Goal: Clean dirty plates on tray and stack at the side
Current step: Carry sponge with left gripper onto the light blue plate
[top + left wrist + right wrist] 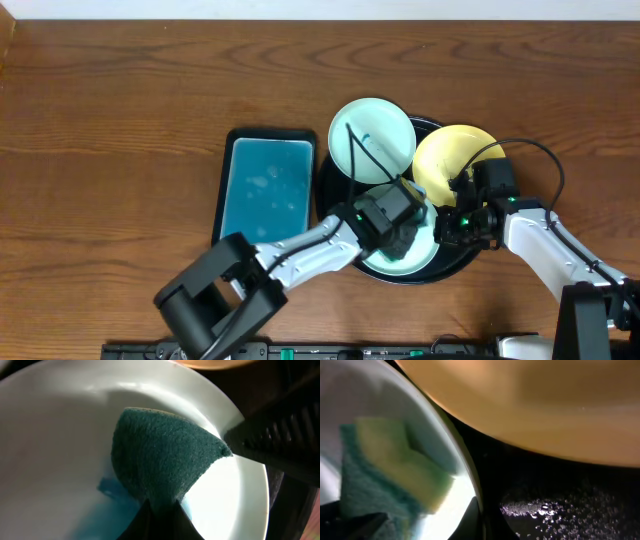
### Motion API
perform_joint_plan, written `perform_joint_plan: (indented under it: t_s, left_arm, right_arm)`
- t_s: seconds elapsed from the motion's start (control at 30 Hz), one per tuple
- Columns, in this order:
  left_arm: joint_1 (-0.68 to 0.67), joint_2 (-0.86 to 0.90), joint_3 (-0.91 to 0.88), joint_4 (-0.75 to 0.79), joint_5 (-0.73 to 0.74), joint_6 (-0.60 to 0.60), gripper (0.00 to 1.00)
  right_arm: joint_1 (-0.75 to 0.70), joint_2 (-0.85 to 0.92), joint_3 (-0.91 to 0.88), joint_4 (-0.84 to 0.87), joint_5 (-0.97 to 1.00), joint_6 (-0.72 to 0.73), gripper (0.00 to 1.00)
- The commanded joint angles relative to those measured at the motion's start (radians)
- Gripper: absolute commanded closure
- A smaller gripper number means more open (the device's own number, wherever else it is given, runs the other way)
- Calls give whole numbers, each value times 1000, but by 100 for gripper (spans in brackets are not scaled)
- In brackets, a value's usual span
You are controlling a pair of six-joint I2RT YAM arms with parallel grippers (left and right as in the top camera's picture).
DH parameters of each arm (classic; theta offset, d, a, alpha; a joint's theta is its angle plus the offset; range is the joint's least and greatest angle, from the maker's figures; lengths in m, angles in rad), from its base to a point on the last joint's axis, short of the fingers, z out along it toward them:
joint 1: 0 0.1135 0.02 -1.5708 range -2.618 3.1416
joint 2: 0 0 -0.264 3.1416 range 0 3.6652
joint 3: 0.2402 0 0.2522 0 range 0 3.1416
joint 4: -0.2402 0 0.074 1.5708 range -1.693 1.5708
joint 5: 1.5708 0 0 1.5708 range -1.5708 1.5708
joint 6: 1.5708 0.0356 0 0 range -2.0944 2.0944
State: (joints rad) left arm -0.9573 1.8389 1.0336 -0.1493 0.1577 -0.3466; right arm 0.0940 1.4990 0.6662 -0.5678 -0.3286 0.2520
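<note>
The round black tray (330,190) holds three plates: a mint-blue one (372,138) at the back, a yellow one (455,158) on the right, and a front mint-blue plate (425,258). My left gripper (400,235) is over the front plate, shut on a sponge (165,455) whose dark green face is turned up, away from the plate (55,445). My right gripper (447,222) is shut on that plate's right rim (468,472), with one finger inside and one outside. The sponge's yellow side (405,465) shows in the right wrist view. Any smear under the sponge is hidden.
A rectangular black tray with a teal inside (265,188) lies just left of the round tray. The round tray's floor (560,505) is wet with droplets. The yellow plate (545,405) sits close above my right gripper. Bare wooden table (120,130) spreads to the left and back.
</note>
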Motion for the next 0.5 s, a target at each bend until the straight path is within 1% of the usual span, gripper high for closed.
perform_joint_plan:
  t_s: [0.0,0.07,0.13,0.23,0.27,0.4,0.47]
  left_arm:
    - [-26,31,18,-30,7,-13,93]
    - [-26,31,18,-70,-57,-10,93]
    - [-15,30,18,-111,-163,-10,92]
    - [22,29,18,-157,-308,-11,92]
    - [40,29,18,-162,-334,-10,93]
    - [103,29,18,-160,-334,-33,93]
    - [119,29,18,-160,-303,-58,92]
  right_arm:
    - [6,9,-3,-2,-2,-6,99]
    - [6,9,-3,-2,-2,-5,99]
    - [6,9,-3,-2,-2,-6,99]
    - [6,9,-3,-3,-2,-6,99]
    - [6,9,-3,-4,-2,-6,99]
    - [6,9,-3,-5,-2,-6,99]
    - [6,9,-3,-5,-2,-5,99]
